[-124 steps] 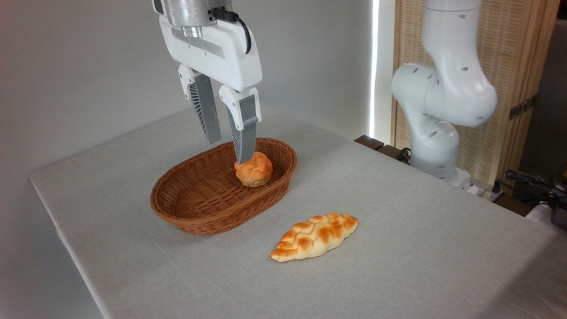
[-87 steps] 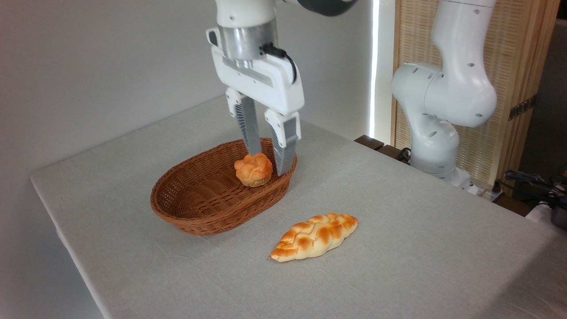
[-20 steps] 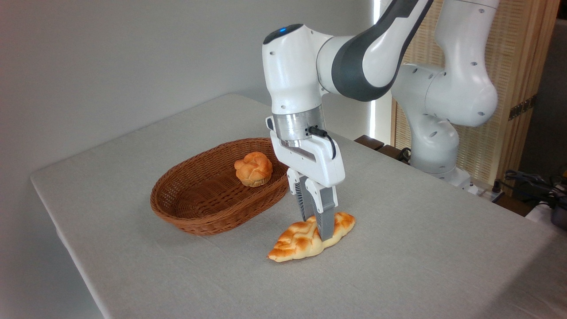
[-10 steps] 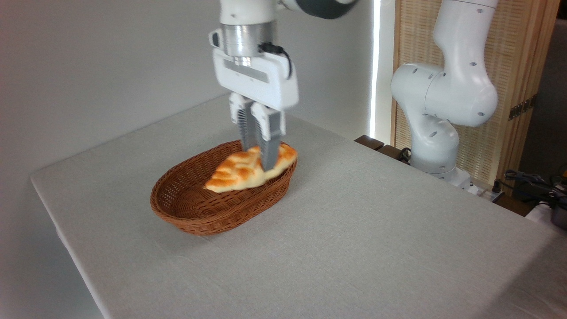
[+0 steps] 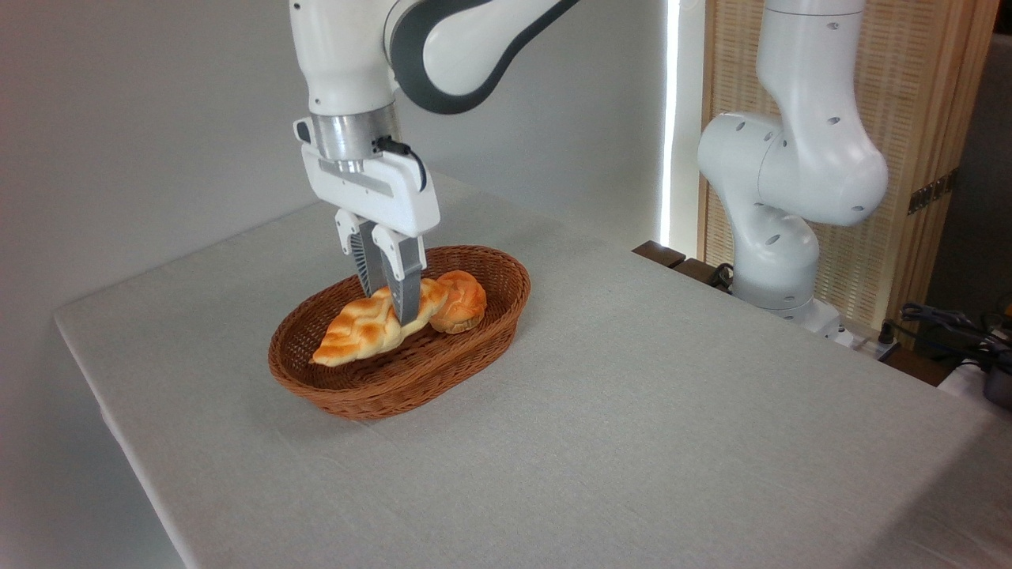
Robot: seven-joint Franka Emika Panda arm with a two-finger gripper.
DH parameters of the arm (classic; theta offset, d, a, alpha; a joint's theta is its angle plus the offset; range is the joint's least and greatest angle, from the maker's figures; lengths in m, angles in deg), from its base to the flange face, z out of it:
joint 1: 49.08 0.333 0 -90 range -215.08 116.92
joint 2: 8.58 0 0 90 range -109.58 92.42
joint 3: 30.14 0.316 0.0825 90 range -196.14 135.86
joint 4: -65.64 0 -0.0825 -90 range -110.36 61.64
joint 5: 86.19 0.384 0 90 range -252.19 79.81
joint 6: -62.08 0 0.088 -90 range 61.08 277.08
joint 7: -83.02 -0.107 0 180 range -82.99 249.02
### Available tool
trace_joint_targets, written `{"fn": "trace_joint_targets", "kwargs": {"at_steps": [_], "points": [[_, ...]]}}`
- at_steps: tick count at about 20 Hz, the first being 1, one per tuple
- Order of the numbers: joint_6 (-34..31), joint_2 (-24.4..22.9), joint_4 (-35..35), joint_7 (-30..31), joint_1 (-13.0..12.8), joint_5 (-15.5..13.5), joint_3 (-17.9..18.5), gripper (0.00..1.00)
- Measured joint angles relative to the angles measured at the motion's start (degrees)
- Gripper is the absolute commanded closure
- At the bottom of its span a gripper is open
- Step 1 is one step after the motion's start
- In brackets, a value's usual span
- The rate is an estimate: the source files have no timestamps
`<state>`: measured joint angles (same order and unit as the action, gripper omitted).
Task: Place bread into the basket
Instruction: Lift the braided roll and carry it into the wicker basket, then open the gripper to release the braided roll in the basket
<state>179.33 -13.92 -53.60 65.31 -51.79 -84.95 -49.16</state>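
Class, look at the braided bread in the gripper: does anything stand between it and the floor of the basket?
Nothing visible does. The bread is already inside the basket, low over its floor, gripped by the fingers. The small bun sits beside its right end, not beneath it.

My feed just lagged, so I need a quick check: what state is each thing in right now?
gripper: shut on the bread, fingers pointing down into the basket.
bread: inside the basket, gripped near its middle, left tip down by the basket wall.
bun: in the basket, at the bread's right end.
basket: upright on the table.
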Motion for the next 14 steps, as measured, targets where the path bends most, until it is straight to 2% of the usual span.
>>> {"fn": "trace_joint_targets", "kwargs": {"at_steps": [1,2,4,6,14], "points": [[0.3,0.5,0.1,0.0,0.0,0.7,0.0,0.01],[0.4,0.8,0.2,0.0,0.0,1.7,-0.1,0.0],[0.4,1.0,0.3,0.0,0.0,4.2,-0.2,0.0],[0.4,1.0,0.4,0.0,0.0,5.5,-0.3,0.0],[0.4,0.9,0.6,0.0,0.0,5.6,-0.3,0.0]]}}
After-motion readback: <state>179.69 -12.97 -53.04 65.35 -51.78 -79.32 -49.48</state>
